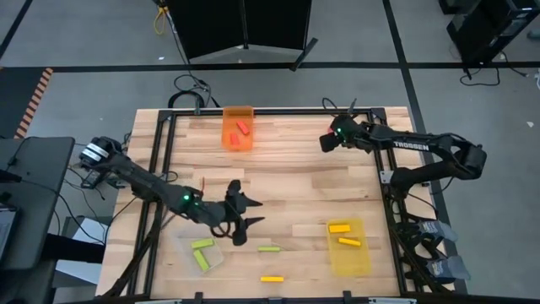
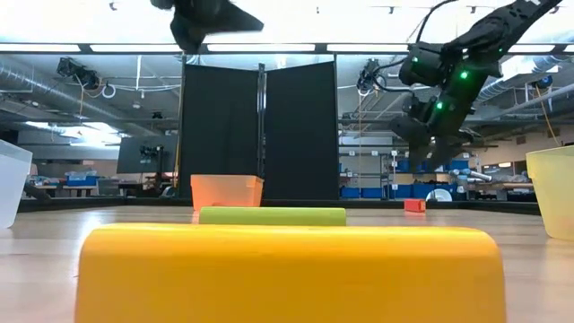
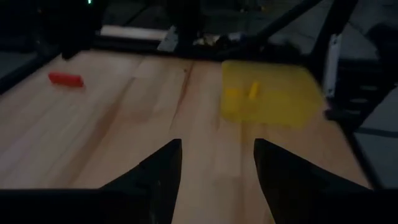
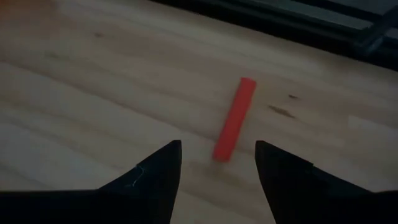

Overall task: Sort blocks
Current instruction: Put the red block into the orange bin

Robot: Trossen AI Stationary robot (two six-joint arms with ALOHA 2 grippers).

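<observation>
My right gripper (image 4: 217, 151) is open and hovers over the far right part of the table (image 1: 327, 142). A red bar block (image 4: 234, 127) lies flat on the wood just ahead of its fingertips, untouched. My left gripper (image 1: 256, 211) is open and empty above the near middle of the table (image 3: 217, 149). A lime green bar (image 1: 269, 248) and a yellow bar (image 1: 272, 278) lie loose near the near edge. In the low view the yellow bar (image 2: 287, 269) fills the foreground, with the green bar (image 2: 272, 215) behind it.
An orange bin (image 1: 238, 127) at the far edge holds red blocks. A yellow bin (image 1: 348, 247) at the near right holds yellow blocks, and a clear bin (image 1: 201, 252) at the near left holds green blocks. Bare wood lies across the middle of the table.
</observation>
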